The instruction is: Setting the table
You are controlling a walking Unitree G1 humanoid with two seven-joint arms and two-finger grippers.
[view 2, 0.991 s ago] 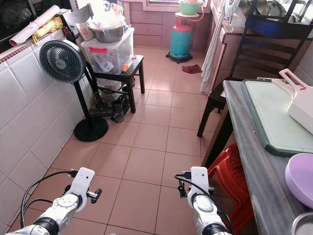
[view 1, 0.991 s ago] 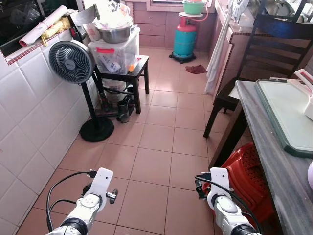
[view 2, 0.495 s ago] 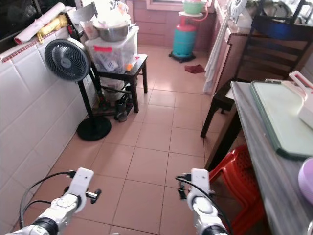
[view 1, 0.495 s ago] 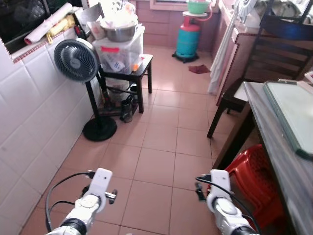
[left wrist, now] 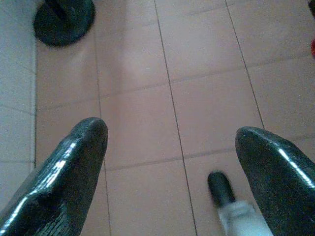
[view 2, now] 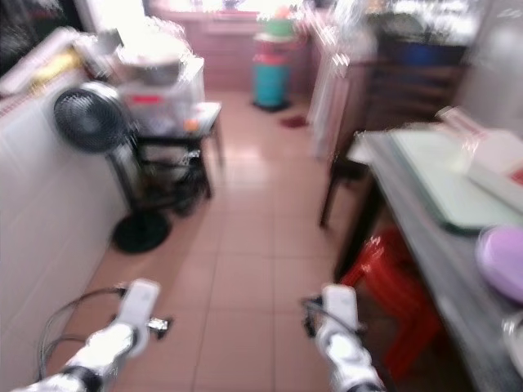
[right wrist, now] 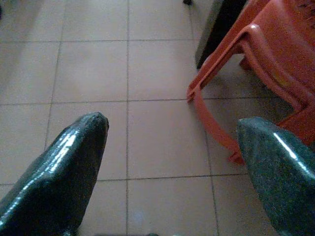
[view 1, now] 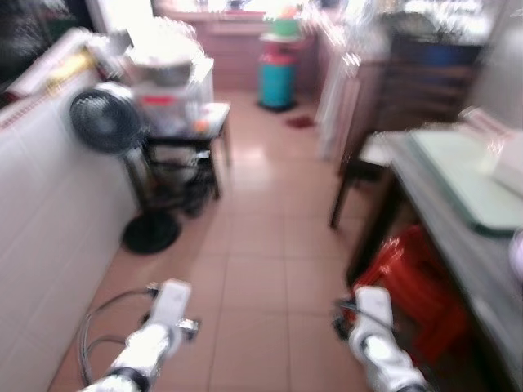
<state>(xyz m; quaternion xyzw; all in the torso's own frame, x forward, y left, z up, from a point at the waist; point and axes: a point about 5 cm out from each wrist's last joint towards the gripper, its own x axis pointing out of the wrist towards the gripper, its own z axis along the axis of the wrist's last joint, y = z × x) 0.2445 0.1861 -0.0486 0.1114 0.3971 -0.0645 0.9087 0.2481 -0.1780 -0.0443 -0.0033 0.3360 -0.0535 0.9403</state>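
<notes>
Head views blurred. Glossy pink square floor tiles (left wrist: pixel 138 123) below. Left gripper (left wrist: pixel 172 162) spread wide, empty, over bare tile. Right gripper (right wrist: pixel 172 162) likewise released, beside moulded red plastic stool (right wrist: pixel 256 64). Grey stone-look table (view 2: pixel 425 245) on right, carrying flat pale-green tray (view 2: pixel 445 175) and round lilac bowl (view 2: pixel 500 261).
</notes>
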